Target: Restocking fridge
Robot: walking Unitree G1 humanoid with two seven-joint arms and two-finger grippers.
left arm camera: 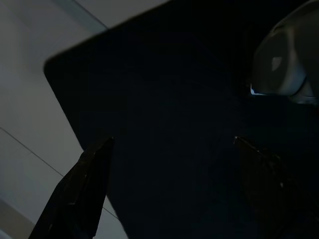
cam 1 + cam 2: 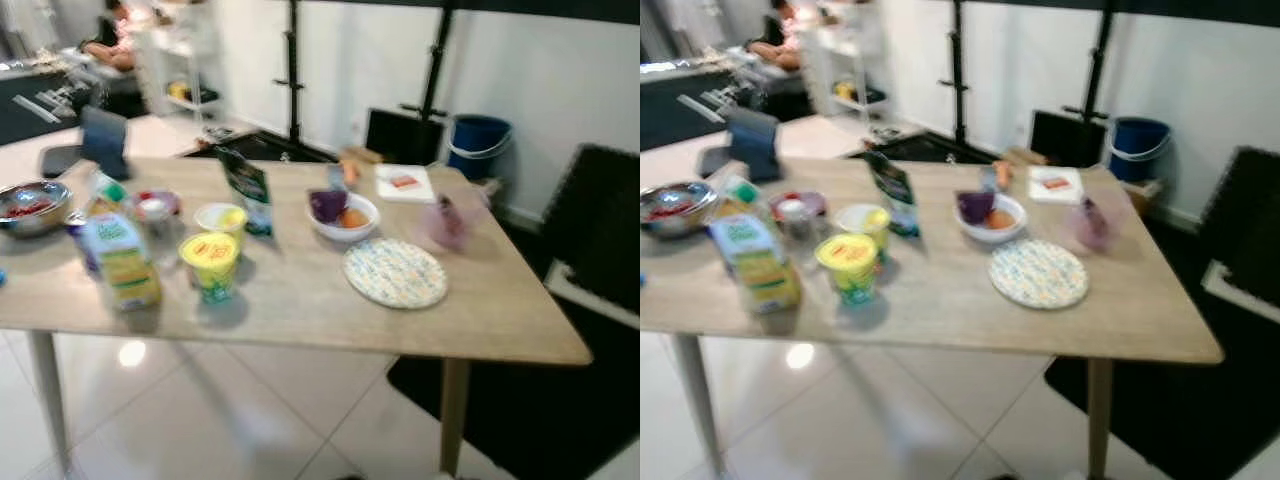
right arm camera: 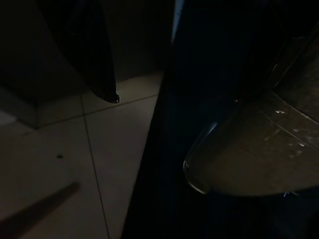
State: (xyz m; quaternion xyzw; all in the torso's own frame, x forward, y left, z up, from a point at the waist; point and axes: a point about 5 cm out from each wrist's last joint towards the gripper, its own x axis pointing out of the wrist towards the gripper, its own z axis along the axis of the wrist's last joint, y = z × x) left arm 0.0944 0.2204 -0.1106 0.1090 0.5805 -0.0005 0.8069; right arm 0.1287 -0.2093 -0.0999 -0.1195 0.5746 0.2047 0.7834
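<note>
Groceries wait grouped on the pale wood-grain surface [image 2: 300, 300], presumably staged for carrying to the fridge: a boxy carton [image 2: 118, 262], a yellow-lidded tub [image 2: 210, 262], and a white bowl [image 2: 343, 217] of fruit beside a speckled round plate [image 2: 395, 272] (views blurred). Left end effector [image 1: 169, 164] hangs idle over dark matting, fingers spread wide, empty. Right end effector: state cannot be told.

Left gripper [image 1: 172, 144] over a dark mat

Its two black fingers [image 1: 79, 191] stand apart above the black mat [image 1: 169, 99]; pale floor tiles [image 1: 30, 114] lie beside it.
</note>
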